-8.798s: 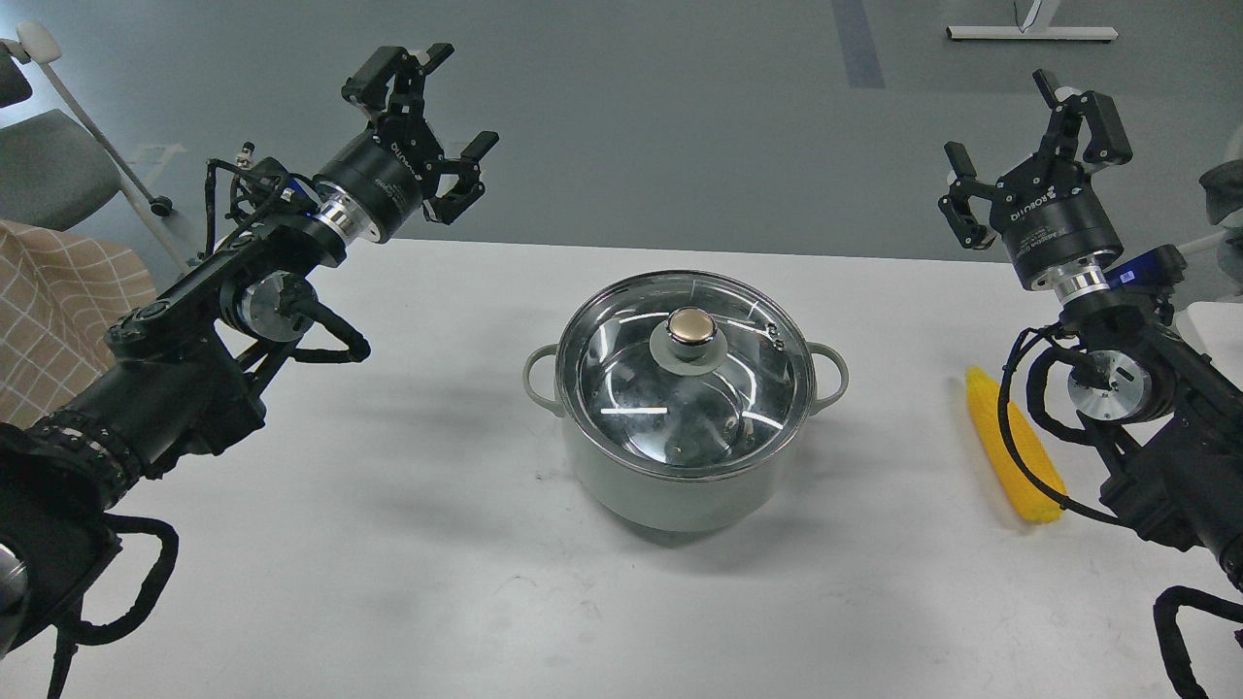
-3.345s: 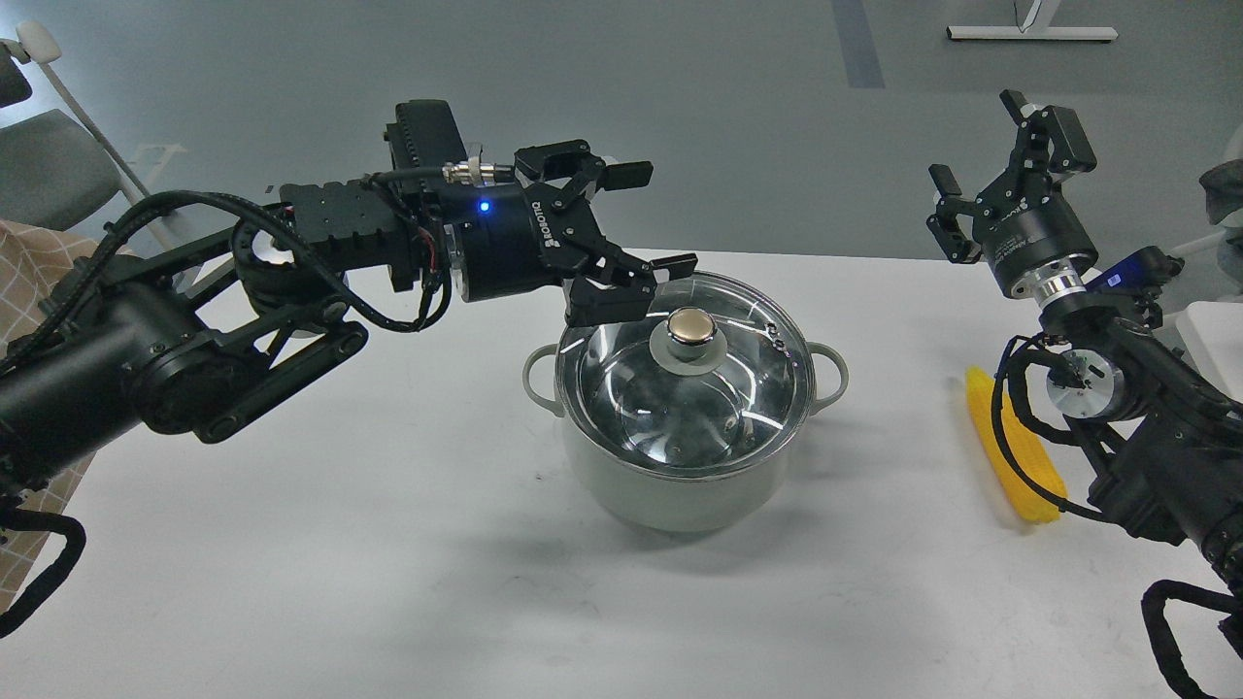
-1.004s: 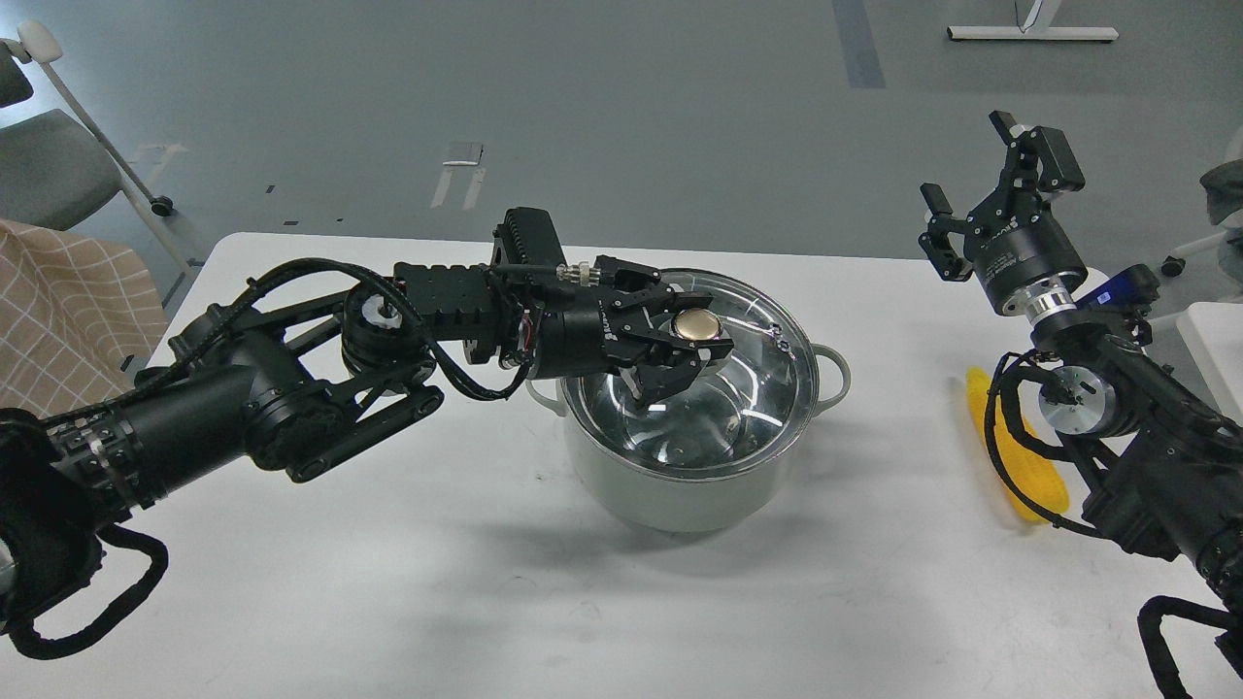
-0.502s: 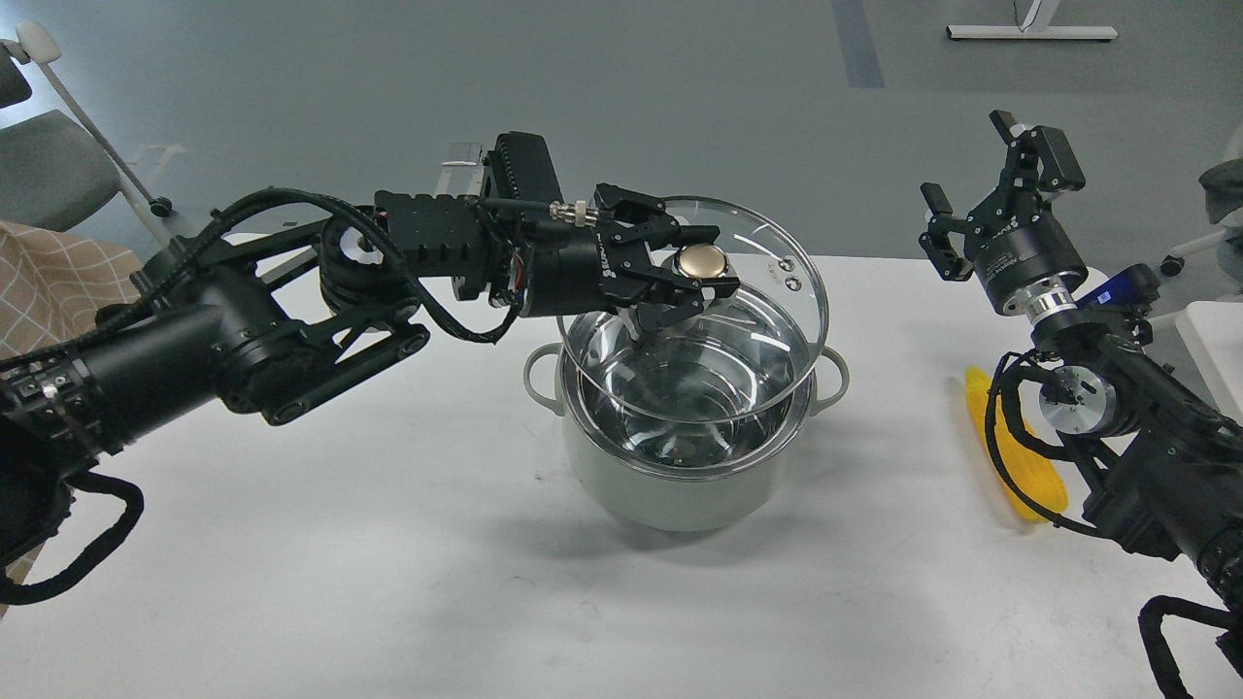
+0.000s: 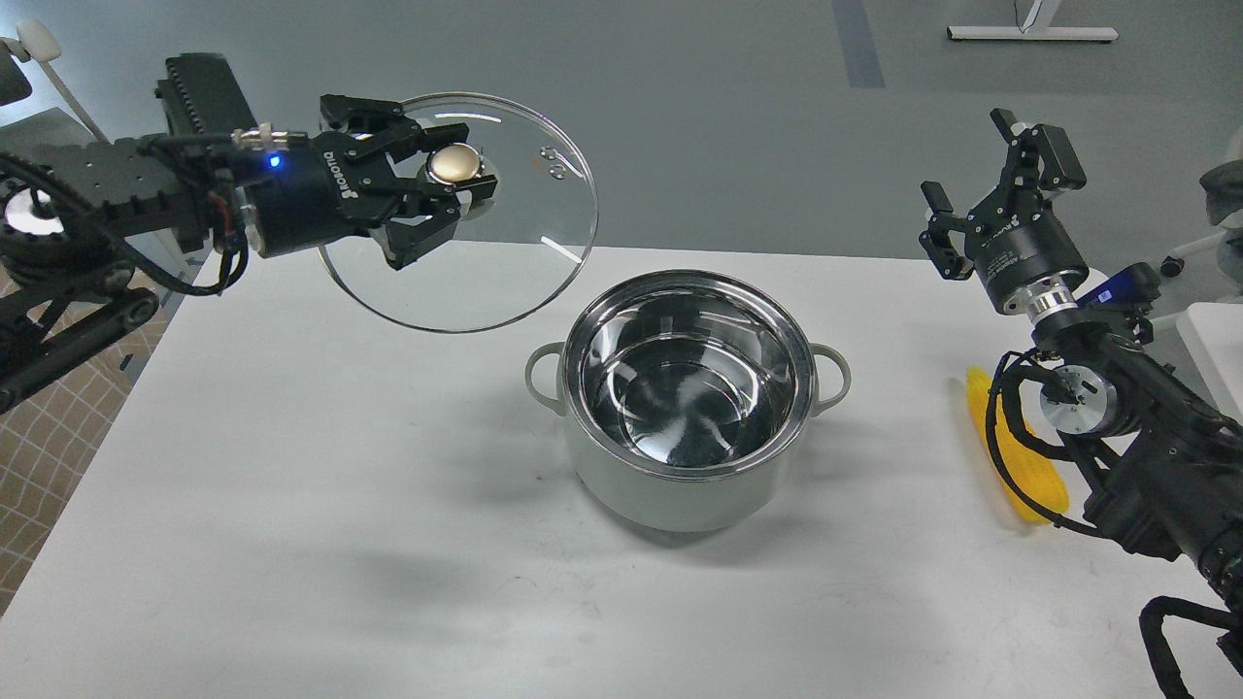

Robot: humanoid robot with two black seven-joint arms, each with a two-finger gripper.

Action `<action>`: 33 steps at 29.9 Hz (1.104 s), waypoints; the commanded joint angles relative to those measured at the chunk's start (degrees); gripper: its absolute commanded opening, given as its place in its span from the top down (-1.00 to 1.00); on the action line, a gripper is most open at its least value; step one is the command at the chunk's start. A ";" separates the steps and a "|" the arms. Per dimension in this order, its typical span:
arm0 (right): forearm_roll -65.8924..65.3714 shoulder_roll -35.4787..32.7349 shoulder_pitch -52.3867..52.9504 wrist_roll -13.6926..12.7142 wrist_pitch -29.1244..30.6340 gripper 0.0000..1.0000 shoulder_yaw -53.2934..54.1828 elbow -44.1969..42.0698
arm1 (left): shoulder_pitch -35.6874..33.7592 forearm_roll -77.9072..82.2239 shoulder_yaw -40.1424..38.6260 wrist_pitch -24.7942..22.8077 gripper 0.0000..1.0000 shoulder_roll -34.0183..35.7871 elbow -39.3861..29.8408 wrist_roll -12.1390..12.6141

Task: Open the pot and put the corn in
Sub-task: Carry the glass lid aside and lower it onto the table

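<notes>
The pale grey-green pot [image 5: 686, 481] stands open in the middle of the white table [image 5: 340, 505], its shiny steel inside empty. My left gripper [image 5: 449, 189] is shut on the brass knob of the glass lid [image 5: 505, 243] and holds the lid tilted in the air, up and to the left of the pot. The yellow corn [image 5: 1010, 456] lies on the table at the right, partly hidden by my right arm's cables. My right gripper [image 5: 991, 165] is open and empty, raised above and behind the corn.
A grey chair [image 5: 29, 68] and a checked cloth [image 5: 58, 408] are past the table's left edge. A white surface [image 5: 1214, 340] sits at the far right. Grey floor lies beyond the table's far edge.
</notes>
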 commanded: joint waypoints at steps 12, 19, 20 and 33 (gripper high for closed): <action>-0.18 0.14 -0.24 0.00 0.00 -1.00 -0.18 -0.02 | 19.56 -3.32 -0.04 18.42 0.32 3.55 12.55 -0.01; -1.05 0.14 -0.59 0.00 0.00 -1.00 -0.18 -0.02 | 25.98 -5.08 0.23 18.42 0.25 2.05 16.52 -0.01; -1.05 0.23 -0.68 0.00 0.00 -1.00 -0.18 -0.02 | 26.68 -5.17 0.14 18.42 0.24 1.96 16.95 -0.01; -1.23 0.14 -1.47 0.00 0.00 -1.00 -0.18 0.16 | 27.65 -5.17 0.14 18.42 0.20 -5.94 22.58 -0.01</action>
